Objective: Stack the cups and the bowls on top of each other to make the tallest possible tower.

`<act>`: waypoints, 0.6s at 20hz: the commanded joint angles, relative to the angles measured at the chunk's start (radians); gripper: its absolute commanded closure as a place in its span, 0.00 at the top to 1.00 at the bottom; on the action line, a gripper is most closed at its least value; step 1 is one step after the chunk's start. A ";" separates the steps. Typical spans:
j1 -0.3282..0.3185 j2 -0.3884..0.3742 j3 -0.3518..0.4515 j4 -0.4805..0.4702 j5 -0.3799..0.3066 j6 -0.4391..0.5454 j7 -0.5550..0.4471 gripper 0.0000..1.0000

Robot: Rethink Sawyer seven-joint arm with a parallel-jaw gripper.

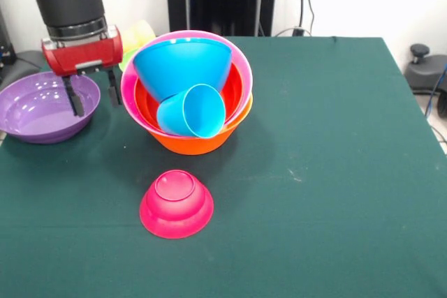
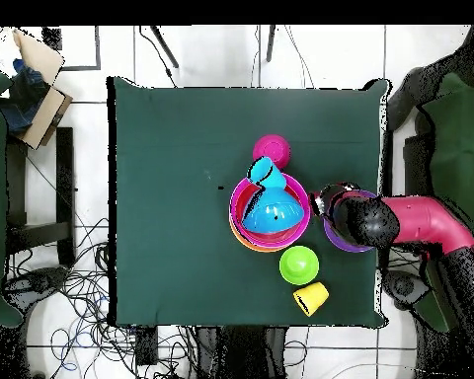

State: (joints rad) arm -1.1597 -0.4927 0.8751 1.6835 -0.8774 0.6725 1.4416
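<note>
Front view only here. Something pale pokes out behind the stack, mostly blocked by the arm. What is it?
Observer: Overhead shows a green bowl there, open side up, close beside the tower. I can't tell whether they touch.
Operator: Anything else back there that I can't see?
Observer: Yes, a yellow cup just past the green bowl, nearer the table edge on the robot's side. It is apart from the tower. I can't tell whether it is upright or tipped.
</note>
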 commanded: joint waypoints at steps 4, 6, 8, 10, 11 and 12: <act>0.047 0.061 -0.060 -0.018 -0.122 -0.050 -0.187 1.00; 0.044 0.060 -0.057 -0.014 -0.120 -0.049 -0.187 1.00; 0.036 0.049 -0.054 -0.001 -0.115 -0.051 -0.182 1.00; 0.016 0.020 -0.043 0.033 -0.102 -0.057 -0.176 1.00; 0.007 0.005 -0.039 0.049 -0.095 -0.057 -0.173 1.00; -0.003 -0.021 -0.038 0.072 -0.087 -0.051 -0.166 1.00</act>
State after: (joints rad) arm -1.1690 -0.4667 0.8691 1.6935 -0.9118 0.6468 1.4416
